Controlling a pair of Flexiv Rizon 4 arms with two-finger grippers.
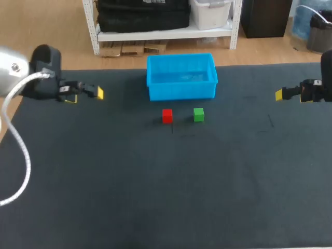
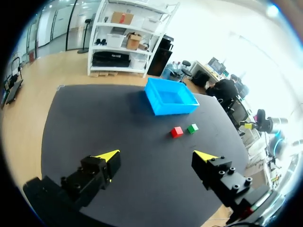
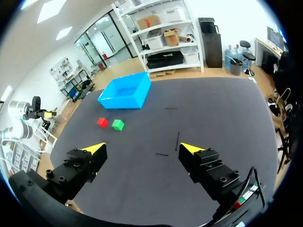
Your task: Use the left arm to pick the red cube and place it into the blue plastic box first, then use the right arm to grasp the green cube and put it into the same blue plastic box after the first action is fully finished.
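Note:
A red cube (image 1: 167,115) and a green cube (image 1: 198,114) sit side by side on the dark mat, just in front of the blue plastic box (image 1: 181,77), which looks empty. My left gripper (image 1: 88,93) hovers open at the far left of the table, well away from the cubes. At the far right my right gripper (image 1: 288,94) is open too. The left wrist view has the red cube (image 2: 177,132), green cube (image 2: 192,128) and box (image 2: 170,96) far ahead of the open gripper (image 2: 158,155). Ahead of the right gripper (image 3: 142,148) lie the green cube (image 3: 118,125), red cube (image 3: 102,122) and box (image 3: 125,91).
The dark mat (image 1: 166,197) covers the table. Faint chalk marks (image 1: 181,136) lie just in front of the cubes, and another mark (image 1: 268,124) sits toward the right.

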